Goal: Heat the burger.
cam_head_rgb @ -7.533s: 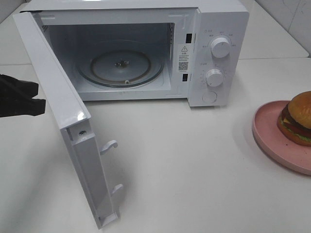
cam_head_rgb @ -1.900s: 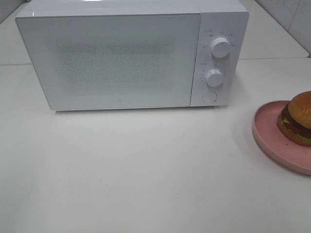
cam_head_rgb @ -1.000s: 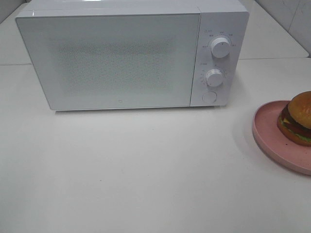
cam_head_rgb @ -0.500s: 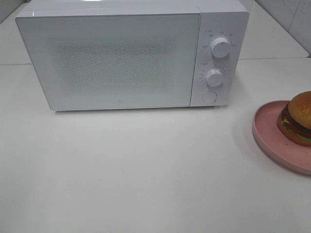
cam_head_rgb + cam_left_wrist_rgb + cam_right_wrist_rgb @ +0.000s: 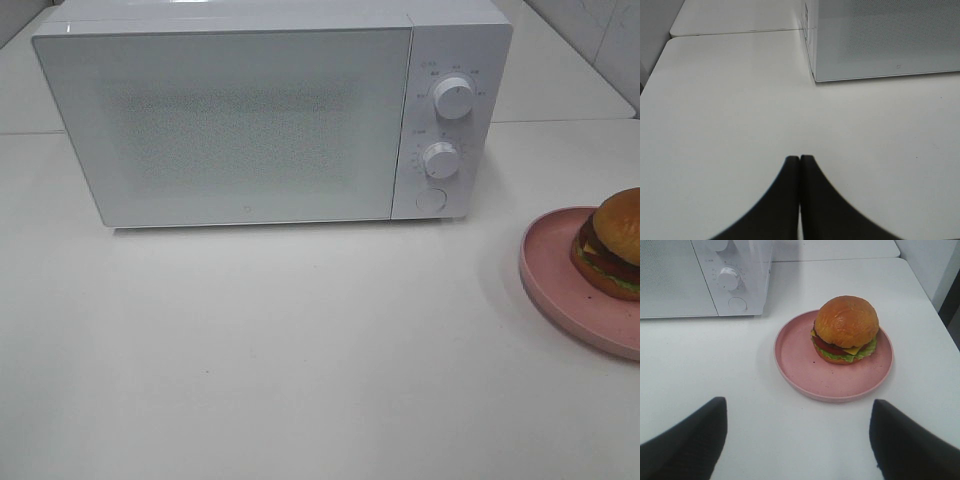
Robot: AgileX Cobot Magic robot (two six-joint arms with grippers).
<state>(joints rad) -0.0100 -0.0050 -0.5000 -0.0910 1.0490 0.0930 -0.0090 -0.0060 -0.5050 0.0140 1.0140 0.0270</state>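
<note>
Item: burger [image 5: 845, 329], round, with a glossy golden-brown bun, dark patty, yellow cheese, red tomato and ruffled green lettuce, is sitting toward the far side of a matte pink round plate [image 5: 799, 369] with a raised rim, which is resting on the smooth white table [image 5: 300, 350] to the right of a boxy white microwave [image 5: 270, 115] that is standing with its speckled door shut and two round knobs [image 5: 453, 98] facing front. The right gripper [image 5: 797, 437] is hanging with its dark fingers spread wide, near the plate, touching nothing. The left gripper [image 5: 799, 161] is showing its black tapered fingers pressed together, empty, over bare table near the microwave's front corner.
</note>
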